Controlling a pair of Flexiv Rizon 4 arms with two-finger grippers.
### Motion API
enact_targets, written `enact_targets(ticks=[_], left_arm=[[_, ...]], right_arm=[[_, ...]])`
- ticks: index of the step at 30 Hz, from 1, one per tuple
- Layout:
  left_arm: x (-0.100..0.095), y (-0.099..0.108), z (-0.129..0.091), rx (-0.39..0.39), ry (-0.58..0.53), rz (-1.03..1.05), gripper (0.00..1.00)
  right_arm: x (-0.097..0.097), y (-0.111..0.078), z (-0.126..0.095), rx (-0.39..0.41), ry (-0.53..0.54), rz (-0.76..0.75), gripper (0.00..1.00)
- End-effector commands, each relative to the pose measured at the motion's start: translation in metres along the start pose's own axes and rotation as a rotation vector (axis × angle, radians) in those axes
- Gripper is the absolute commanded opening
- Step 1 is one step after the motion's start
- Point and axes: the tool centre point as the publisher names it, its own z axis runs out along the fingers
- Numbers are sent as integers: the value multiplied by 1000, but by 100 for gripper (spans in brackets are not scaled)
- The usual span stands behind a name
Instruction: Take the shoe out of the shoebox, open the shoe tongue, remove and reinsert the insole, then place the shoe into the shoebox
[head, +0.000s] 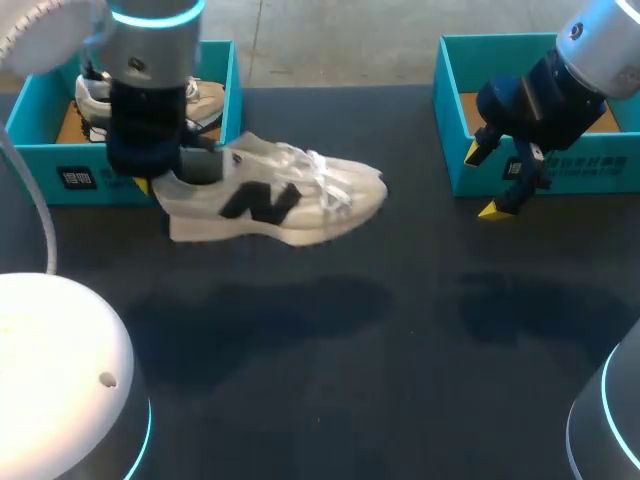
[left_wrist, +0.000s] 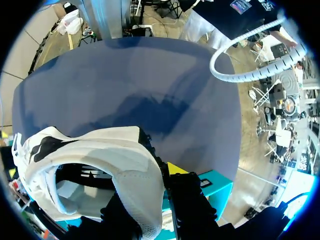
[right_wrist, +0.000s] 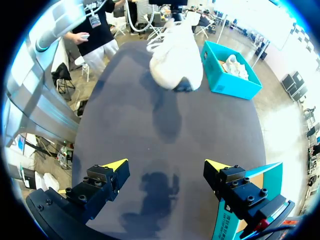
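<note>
A white sneaker (head: 270, 200) with a black logo hangs above the dark table, toe pointing right, its shadow on the table below. My left gripper (head: 160, 180) is shut on the sneaker's heel collar. In the left wrist view the heel wall (left_wrist: 135, 175) is pinched between the black fingers (left_wrist: 192, 200). My right gripper (head: 485, 180) hovers open and empty in front of the right shoebox (head: 545, 180). From the right wrist view, the sneaker (right_wrist: 175, 60) is far ahead of the open right gripper (right_wrist: 165, 167).
The left teal shoebox (head: 40, 150) stands at the back left with a second white shoe (head: 205, 100) inside. Bare dark table (head: 330, 350) stretches between and in front of the two boxes.
</note>
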Motion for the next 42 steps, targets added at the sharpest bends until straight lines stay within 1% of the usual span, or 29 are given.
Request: enact_targets(ticks=[1, 6, 10, 14, 20, 22, 24, 29, 35, 38, 42], left_arm=[[-22, -11, 2, -29, 10, 5, 0], [-44, -26, 6, -17, -4, 13, 0], [-57, -33, 13, -3, -15, 13, 0], [-70, -38, 21, -6, -29, 24, 0], [-84, -34, 35, -11, -45, 23, 0], [-89, -33, 41, -6, -70, 27, 0], [-94, -32, 46, -10, -61, 21, 0], [-105, -31, 58, 0, -81, 16, 0], [-114, -29, 74, -33, -76, 18, 0], [-121, -30, 86, -56, -74, 26, 0], [-131, -34, 105, -68, -57, 37, 0]], right_arm=[[-1, 0, 1, 2, 1, 1, 100], [-1, 0, 1, 2, 1, 1, 100], [-1, 0, 1, 2, 1, 1, 100], [-1, 0, 1, 2, 1, 1, 100], [-1, 0, 1, 2, 1, 1, 100], [-1, 0, 1, 2, 1, 1, 100], [-1, 0, 1, 2, 1, 1, 100], [-1, 0, 1, 2, 1, 1, 100], [-1, 0, 1, 2, 1, 1, 100], [-1, 0, 1, 2, 1, 1, 100], [-1, 0, 1, 2, 1, 1, 100]])
